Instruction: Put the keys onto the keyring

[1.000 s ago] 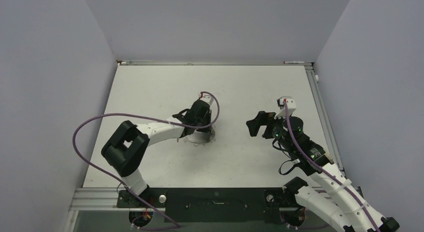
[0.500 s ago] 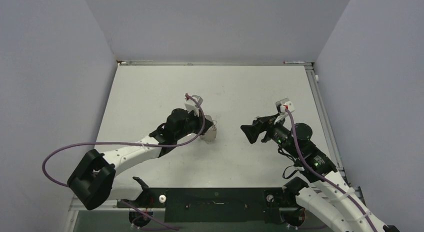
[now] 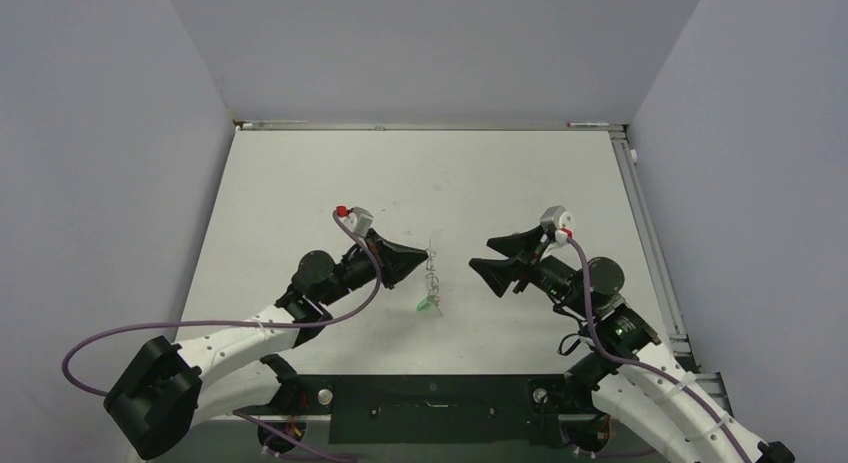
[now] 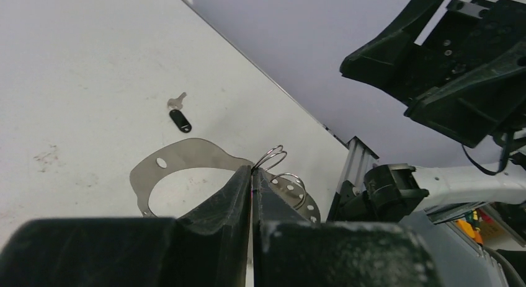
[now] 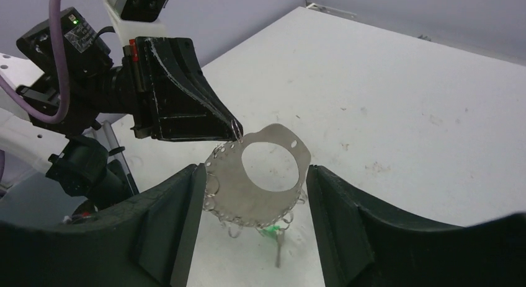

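The keyring [image 5: 271,188] is a flat silver crescent plate with small wire rings around its rim, hanging above the table. My left gripper [image 4: 252,170] is shut on one small ring at the plate's top. A green tag [image 5: 271,230] and a silver key blade [image 5: 278,253] dangle below the plate. One loose key lies on the table in the left wrist view: a black-headed key [image 4: 180,119]. My right gripper [image 3: 480,255] faces the keyring [image 3: 431,268] from the right, jaws apart, with a gap to the plate and nothing between its fingers.
The white table [image 3: 300,183] has grey walls on three sides. An aluminium rail [image 3: 650,233] runs along its right edge. Purple cables loop off both arms.
My left gripper has lifted the keyring off the table. My right gripper has moved left to face it, and its jaws have narrowed.
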`<state>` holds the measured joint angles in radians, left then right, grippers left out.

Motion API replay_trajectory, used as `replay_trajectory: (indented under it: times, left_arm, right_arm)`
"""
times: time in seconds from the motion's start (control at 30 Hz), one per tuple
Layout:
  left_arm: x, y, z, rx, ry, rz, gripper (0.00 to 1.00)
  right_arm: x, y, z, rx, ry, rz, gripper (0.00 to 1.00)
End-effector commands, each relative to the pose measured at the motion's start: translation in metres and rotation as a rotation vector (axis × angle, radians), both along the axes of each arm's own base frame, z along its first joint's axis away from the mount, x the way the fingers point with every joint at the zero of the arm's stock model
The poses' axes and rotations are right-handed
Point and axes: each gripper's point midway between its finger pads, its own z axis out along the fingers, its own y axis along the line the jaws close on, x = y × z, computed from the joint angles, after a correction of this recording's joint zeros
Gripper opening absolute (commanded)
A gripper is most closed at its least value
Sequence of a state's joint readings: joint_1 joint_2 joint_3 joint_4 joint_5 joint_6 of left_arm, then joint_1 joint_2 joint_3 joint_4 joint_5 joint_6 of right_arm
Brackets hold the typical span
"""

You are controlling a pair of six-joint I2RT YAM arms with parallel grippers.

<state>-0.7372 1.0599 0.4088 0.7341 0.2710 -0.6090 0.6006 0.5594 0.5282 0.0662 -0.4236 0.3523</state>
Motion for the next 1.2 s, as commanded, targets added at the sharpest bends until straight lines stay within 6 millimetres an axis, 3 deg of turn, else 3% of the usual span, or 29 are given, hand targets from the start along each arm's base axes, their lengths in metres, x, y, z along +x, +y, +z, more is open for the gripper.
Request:
replay_trajectory:
  times: [0.0, 0.1, 0.3, 0.5, 0.6, 0.83, 1.03, 1.17]
  left_arm:
    - [-0.026, 0.004, 0.059, -0.220, -0.143, -0.088, 0.00]
    - [-0.033, 0.007, 0.067, -0.283, -0.149, -0.107, 0.00]
    - [-0.036, 0.011, 0.077, -0.383, -0.097, -0.116, 0.00]
    - [-0.045, 0.016, 0.085, -0.448, -0.072, -0.144, 0.00]
    - [-0.049, 0.017, 0.086, -0.451, -0.076, -0.154, 0.00]
    - [-0.052, 0.024, 0.086, -0.440, -0.083, -0.132, 0.00]
    - [-0.061, 0.024, 0.091, -0.453, -0.092, -0.172, 0.00]
    - [-0.065, 0.024, 0.096, -0.470, -0.091, -0.197, 0.00]
  right_arm:
    - [-0.011, 0.012, 0.034, 0.066, -0.159, 0.080, 0.59]
    - [-0.013, 0.020, 0.032, 0.067, -0.160, 0.105, 0.51]
    - [-0.023, 0.050, 0.017, 0.022, -0.180, 0.159, 0.49]
    - [-0.040, 0.076, 0.005, -0.073, -0.303, 0.147, 0.45]
    - [-0.049, 0.083, 0.008, -0.087, -0.383, 0.143, 0.43]
    - [-0.067, 0.076, 0.037, -0.004, -0.460, 0.188, 0.46]
    - [-0.052, 0.060, 0.045, -0.007, -0.474, 0.070, 0.49]
    - [-0.044, 0.058, 0.050, -0.014, -0.498, 0.022, 0.46]
